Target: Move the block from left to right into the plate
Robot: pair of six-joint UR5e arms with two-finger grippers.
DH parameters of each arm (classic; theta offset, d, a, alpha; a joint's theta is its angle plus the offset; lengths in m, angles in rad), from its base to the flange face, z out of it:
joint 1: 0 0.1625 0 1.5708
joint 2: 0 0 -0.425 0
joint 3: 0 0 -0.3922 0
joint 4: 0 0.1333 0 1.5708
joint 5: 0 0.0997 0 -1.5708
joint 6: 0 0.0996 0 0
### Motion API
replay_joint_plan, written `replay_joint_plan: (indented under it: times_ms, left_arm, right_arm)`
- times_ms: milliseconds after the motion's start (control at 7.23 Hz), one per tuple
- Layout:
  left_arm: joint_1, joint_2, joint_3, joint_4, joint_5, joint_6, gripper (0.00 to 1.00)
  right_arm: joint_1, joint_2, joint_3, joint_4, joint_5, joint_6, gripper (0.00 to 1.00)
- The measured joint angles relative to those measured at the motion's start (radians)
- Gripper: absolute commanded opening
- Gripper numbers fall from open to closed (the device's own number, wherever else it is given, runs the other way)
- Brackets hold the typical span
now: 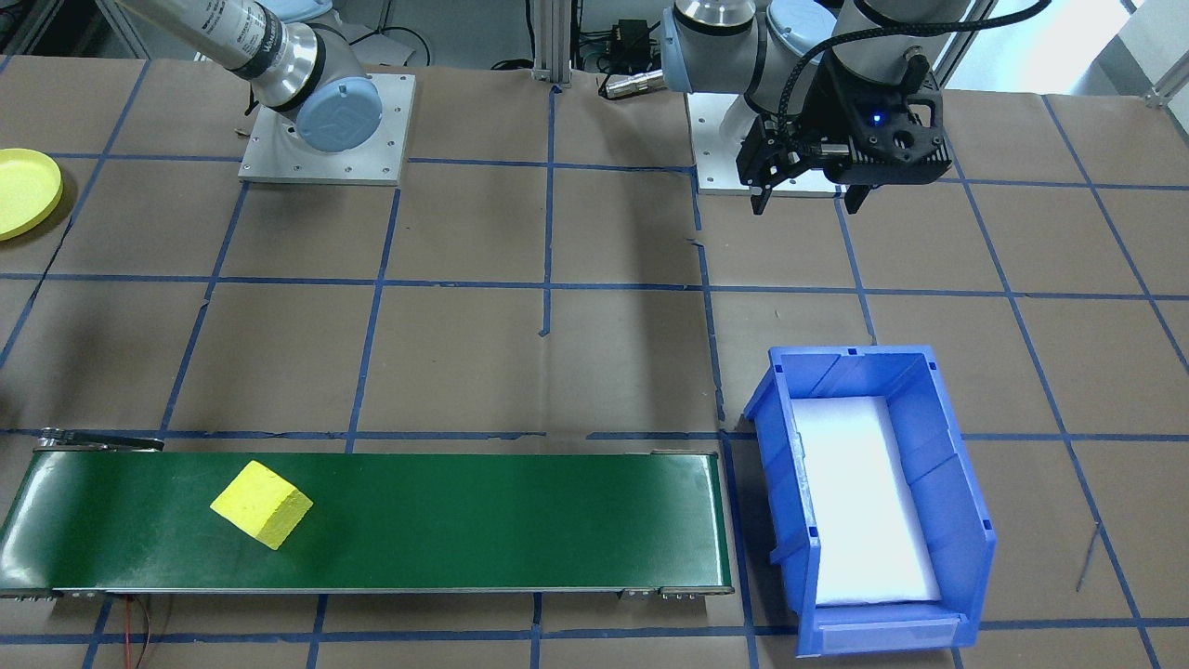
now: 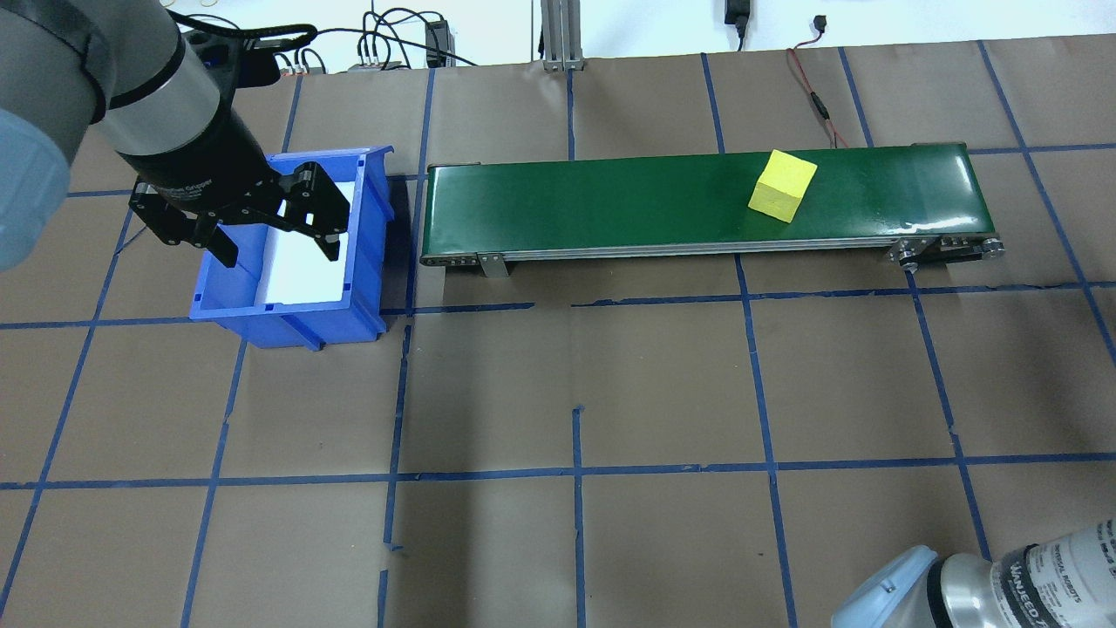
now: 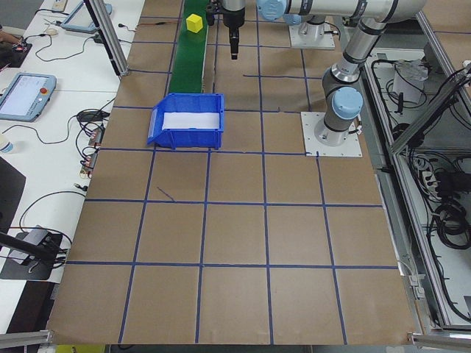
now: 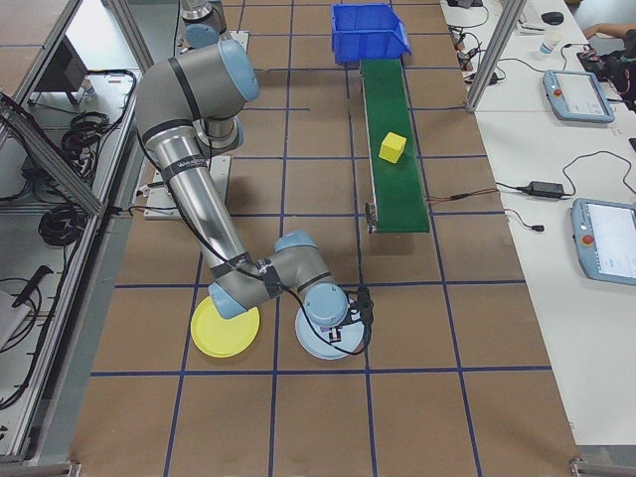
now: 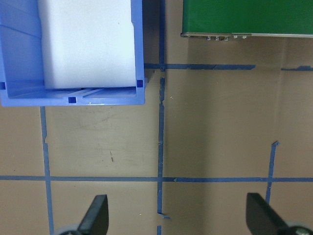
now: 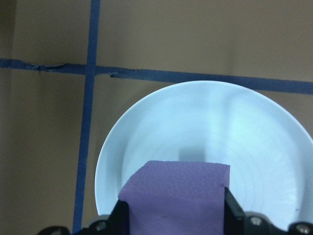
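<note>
Yellow plate (image 1: 23, 190) at front view's left edge, bare as far as we see. Yellow block (image 1: 262, 505) sits on green belt (image 1: 464, 530), lower left. Left gripper (image 1: 808, 203) upper right, jaws spread, empty.

Overhead: left arm enters upper left, wrist pointing down.

Right side view: right arm folded low, bottom left, beside yellow plate.

Right wrist: right gripper (image 6: 176, 215) clamps purple block (image 6: 173, 188) above pale plate (image 6: 205, 127). We judge release pending, yellow block untouched.
</note>
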Motion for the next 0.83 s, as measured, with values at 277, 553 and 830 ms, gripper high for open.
replay_joint_plan:
  times_ms: [277,553,830]
  left_arm:
    - [-0.001,0.003,-0.005,-0.001,0.013,0.0,1.0]
    - [0.0,0.003,-0.008,0.0,0.013,0.005,1.0]
    - [0.0,0.0,-0.009,0.004,0.011,0.01,1.0]
  right_arm:
    - [0.0,-0.018,0.02,0.01,0.0,0.004,1.0]
    - [0.052,-0.085,0.036,0.065,0.004,0.017,1.0]
    - [0.206,-0.139,0.039,0.091,0.052,0.172,1.0]
